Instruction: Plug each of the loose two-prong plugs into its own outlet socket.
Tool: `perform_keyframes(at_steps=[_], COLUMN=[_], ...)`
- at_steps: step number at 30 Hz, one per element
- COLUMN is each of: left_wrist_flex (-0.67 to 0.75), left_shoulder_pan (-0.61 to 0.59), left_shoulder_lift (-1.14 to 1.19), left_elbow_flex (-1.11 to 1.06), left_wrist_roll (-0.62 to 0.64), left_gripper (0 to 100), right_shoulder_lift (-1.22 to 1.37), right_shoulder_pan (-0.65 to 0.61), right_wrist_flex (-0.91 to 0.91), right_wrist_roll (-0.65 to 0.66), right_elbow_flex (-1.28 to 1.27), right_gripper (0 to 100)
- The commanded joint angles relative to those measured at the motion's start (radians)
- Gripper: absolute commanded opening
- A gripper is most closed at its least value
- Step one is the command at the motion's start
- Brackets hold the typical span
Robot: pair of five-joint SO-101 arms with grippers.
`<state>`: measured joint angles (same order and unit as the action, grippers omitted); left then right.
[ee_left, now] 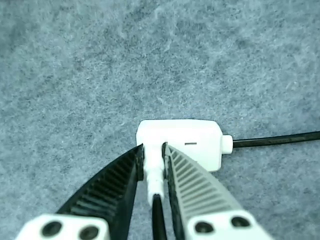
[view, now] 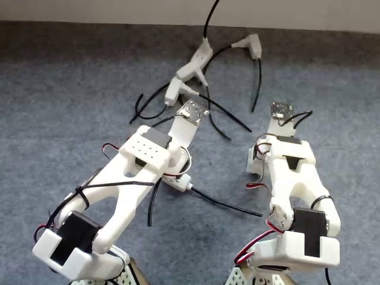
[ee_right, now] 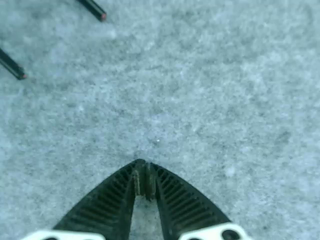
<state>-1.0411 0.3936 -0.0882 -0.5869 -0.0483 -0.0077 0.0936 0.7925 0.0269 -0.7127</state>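
Overhead, two arms stand over the grey carpet (view: 65,107): the left arm (view: 145,151) at 7 o'clock and the right arm (view: 291,163) at 5 o'clock. At least four white cord-end bodies can be counted. A touching cluster (view: 193,65) lies at 12 o'clock, a lone plug (view: 250,44) at 1 o'clock, and a white block (view: 178,181) sits under the left arm's wrist, its black cord (view: 225,203) running toward 4 o'clock. The carpet's far edge passes just behind the cluster, and the widest stretch of carpet lies toward 9 o'clock.

Seen from the left wrist, the left gripper (ee_left: 152,152) pinches one slim white piece (ee_left: 154,175) between narrow fingers. That piece's end touches the long side of the white block (ee_left: 180,142); whether it is seated cannot be told. One cord (ee_left: 275,140) leaves the block's end.

Seen from the right wrist, the right gripper (ee_right: 145,172) has its fingertips pressed together on nothing, over carpet. Two red-tipped cord ends (ee_right: 95,9) (ee_right: 12,67) lie well apart from it.
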Motion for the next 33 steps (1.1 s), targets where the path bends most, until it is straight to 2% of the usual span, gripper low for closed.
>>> perform_keyframes(at_steps=[1,10,15,17,22,25,29,33], left_wrist_flex=[0.048,0.058,0.005,-0.029,-0.130,-0.173,-0.229,-0.308], left_shoulder_pan=[-0.004,-0.048,-0.050,-0.050,-0.050,-0.090,-0.133,-0.137], left_shoulder_lift=[0.005,0.005,0.002,-0.001,-0.008,-0.008,-0.008,-0.008], left_elbow_flex=[-0.048,-0.094,-0.021,0.019,0.162,0.274,0.446,0.688], left_wrist_roll=[0.000,0.000,0.000,0.000,0.000,0.000,0.002,0.064], left_gripper=[1,1,15,16,16,16,16,16], right_shoulder_lift=[-0.005,-0.005,-0.005,-0.005,-0.005,-0.005,-0.005,-0.005], right_shoulder_pan=[0.022,0.022,0.021,0.021,0.021,0.022,0.022,0.022], right_wrist_flex=[-0.031,-0.031,-0.033,-0.033,-0.033,-0.033,-0.033,-0.033], right_wrist_roll=[0.000,0.000,0.000,0.000,0.000,-0.058,-0.069,-0.069], right_elbow_flex=[-0.001,-0.001,0.001,0.001,0.001,0.001,0.001,0.001], right_gripper=[0.6,0.6,0.6,0.6,0.6,0.6,0.9,7.8])
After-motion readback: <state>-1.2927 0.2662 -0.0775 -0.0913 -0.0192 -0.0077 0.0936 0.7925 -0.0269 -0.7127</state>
